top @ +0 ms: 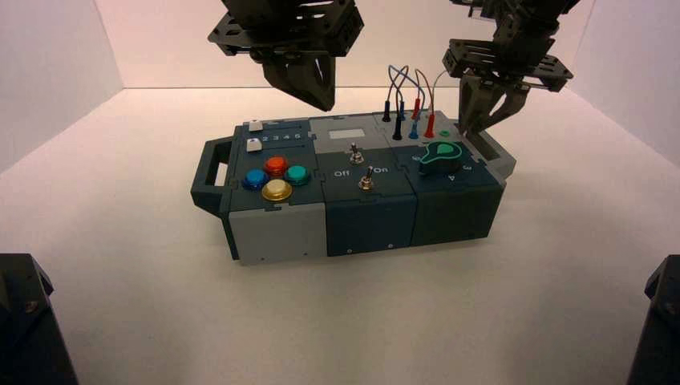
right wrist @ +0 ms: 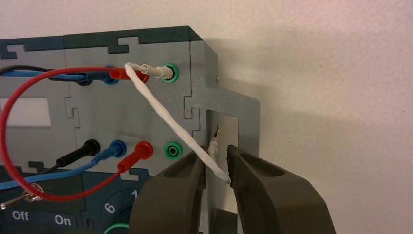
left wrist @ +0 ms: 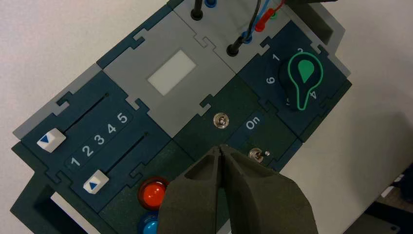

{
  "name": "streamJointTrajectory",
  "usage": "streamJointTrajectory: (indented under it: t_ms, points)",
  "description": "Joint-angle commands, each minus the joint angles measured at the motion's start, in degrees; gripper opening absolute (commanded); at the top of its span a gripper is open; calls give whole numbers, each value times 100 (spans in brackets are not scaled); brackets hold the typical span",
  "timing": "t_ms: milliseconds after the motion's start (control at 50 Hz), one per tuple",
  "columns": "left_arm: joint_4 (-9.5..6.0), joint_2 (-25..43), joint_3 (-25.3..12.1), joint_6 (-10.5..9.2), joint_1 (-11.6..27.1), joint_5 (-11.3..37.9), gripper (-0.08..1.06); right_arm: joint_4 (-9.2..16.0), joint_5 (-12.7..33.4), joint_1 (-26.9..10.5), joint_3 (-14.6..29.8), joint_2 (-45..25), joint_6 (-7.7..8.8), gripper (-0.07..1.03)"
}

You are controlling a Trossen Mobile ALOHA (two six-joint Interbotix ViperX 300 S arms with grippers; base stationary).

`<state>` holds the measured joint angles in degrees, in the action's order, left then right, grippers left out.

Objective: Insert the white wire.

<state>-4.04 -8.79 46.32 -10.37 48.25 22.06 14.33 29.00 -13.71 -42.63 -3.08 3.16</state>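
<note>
in the high view, the box (top: 346, 227) sits on a pale, smooth table (top: 321, 321), with plain light walls (top: 240, 44) around it. the left gripper (top: 327, 106) waits over the back middle of the box. the right gripper (top: 471, 132) is at work by the right handle (top: 491, 152). a bit of the white wire (top: 438, 80) curves up near it.

in the left wrist view, the left gripper's fingers are pressed together. two white sliders (left wrist: 51, 140) sit by the "1" end. the green-edged knob (left wrist: 305, 78) and two metal switches (left wrist: 221, 120) are there too.

in the right wrist view, one white plug (right wrist: 159, 72) is in a green socket. the wire runs from it to between the right gripper's spread fingers, and its loose end hangs over the handle hole. the empty green socket (right wrist: 173, 150) is just beside the fingers. red wires (right wrist: 9, 102), blue wires (right wrist: 48, 177) and black plugs (right wrist: 91, 147) crowd the side nearby.
</note>
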Motion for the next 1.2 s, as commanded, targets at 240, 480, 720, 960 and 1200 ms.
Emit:
streamJointTrajectory:
  t_ms: [240, 480, 720, 960, 1200]
  points:
    - [-9, -70, -176, -35, 9, -53, -3, 26, -26, -26, 202, 53, 18, 21]
    - [-9, -88, -176, -44, 9, -53, -3, 18, -26, -26, 202, -9, 18, 14]
    - [-9, -79, -185, -44, 18, -70, -3, 9, -26, -26, 220, -35, 18, -2]
    - [-9, -70, -185, -62, 9, -88, -3, -62, 0, -26, 237, 0, 53, -2]
    - [-9, -70, -193, -53, 9, -79, -3, -167, 18, -26, 264, 193, 62, -2]
